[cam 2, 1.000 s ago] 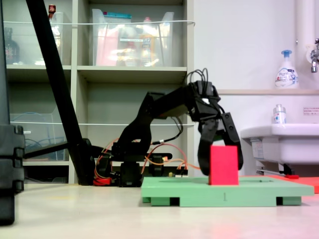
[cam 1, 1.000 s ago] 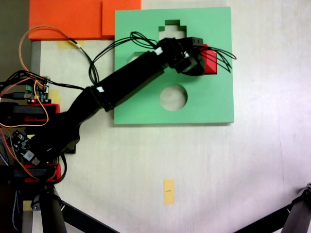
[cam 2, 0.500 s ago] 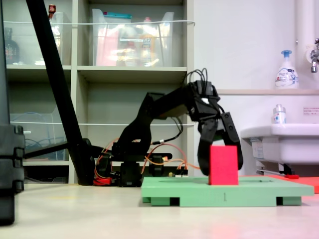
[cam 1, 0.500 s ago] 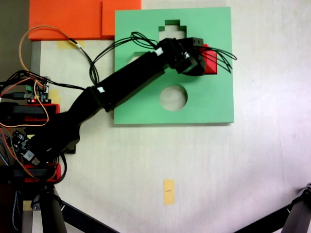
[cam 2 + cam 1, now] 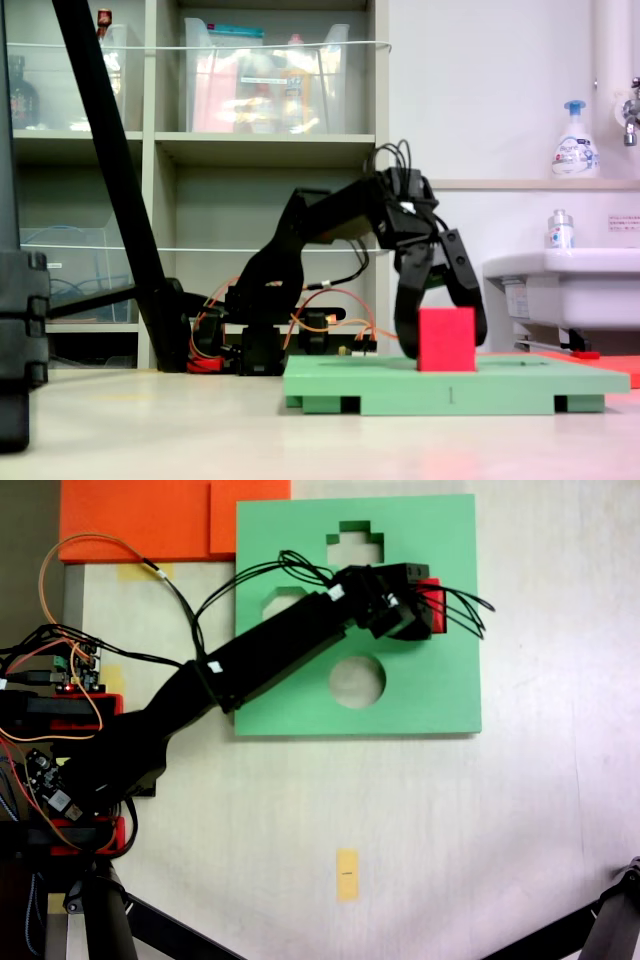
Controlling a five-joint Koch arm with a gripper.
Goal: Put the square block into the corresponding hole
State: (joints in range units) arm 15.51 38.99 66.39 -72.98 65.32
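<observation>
Sunk lower: square block (image 5: 446, 339) in green board (image 5: 520, 385) | jaws closed, gripping it | hole hidden by gripper (image 5: 428, 608)

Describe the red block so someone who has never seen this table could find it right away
Find the flat green foam board at the top of the table in a fixed view from above. The red block stands on its right half between the jaws of the black claw. It is the one bright red cube, unlike the flat orange slabs nearby.
</observation>
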